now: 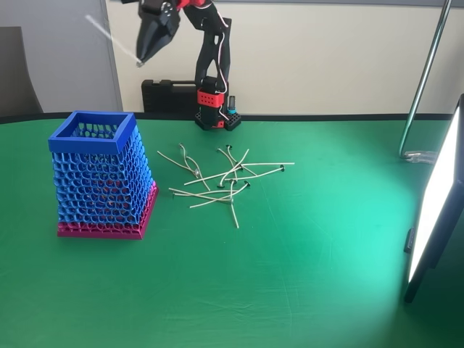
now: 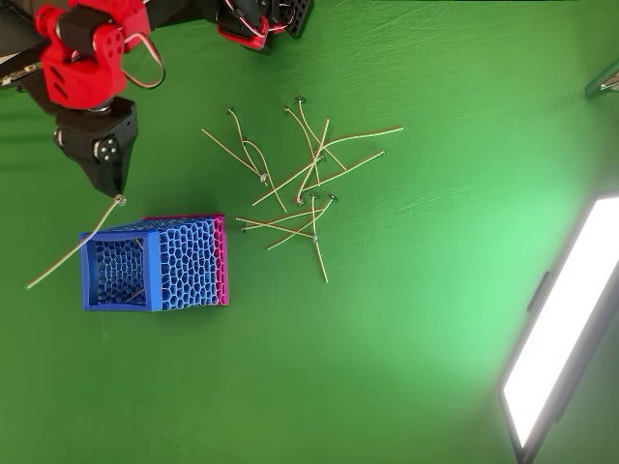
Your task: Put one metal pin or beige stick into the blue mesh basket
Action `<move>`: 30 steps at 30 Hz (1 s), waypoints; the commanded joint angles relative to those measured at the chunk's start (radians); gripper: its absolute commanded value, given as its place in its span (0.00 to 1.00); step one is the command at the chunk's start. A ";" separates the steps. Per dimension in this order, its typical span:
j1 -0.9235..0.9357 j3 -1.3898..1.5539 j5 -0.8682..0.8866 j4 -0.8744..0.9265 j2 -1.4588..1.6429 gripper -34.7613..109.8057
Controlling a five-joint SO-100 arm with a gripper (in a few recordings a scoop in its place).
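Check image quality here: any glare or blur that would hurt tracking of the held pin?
Fixed view: the light panel at the right edge is blown out white and brightens the green table near it; the held pin reads faint and smeared against the pale wall. Overhead view: same panel clips; the pin stays sharp on green.

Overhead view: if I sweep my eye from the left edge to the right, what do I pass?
Blue mesh basket, with the red arm's tool holding a thin pin above its left part → loose pile of pins on the green table → bright light panel at the right edge.
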 commanded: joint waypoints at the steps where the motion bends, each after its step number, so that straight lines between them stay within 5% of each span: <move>1: 0.041 -0.060 -0.011 -0.048 -0.067 0.24; 30: 0.003 -0.193 -0.106 -0.362 -0.431 0.24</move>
